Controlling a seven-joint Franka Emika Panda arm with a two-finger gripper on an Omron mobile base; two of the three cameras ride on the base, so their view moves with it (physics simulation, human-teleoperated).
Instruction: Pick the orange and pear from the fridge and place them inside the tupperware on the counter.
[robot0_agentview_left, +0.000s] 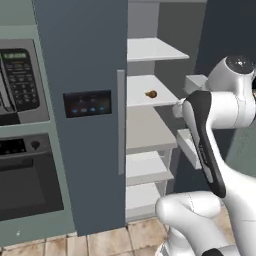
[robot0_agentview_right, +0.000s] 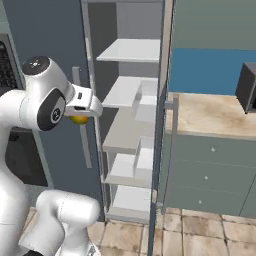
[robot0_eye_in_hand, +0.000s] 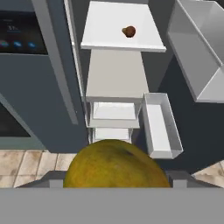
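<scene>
On fridge (robot0_agentview_left: 85, 60) shelf: one pear (robot0_agentview_left: 151, 93); pincer (robot0_eye_in_hand: 114, 186) grips one orange (robot0_eye_in_hand: 116, 164).

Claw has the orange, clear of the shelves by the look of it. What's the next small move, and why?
Probably swing the arm right, toward the counter. The claw grips the orange outside the open fridge, so nothing there needs doing now. The pear sits on a shelf for a later trip. The tupperware isn't visible yet.

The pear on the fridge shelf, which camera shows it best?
The hand view: the pear sits alone on a white shelf, seen from above, its narrow end showing. The left base view gives it small and side-on on that shelf. From the right base view I can't make it out.
</scene>
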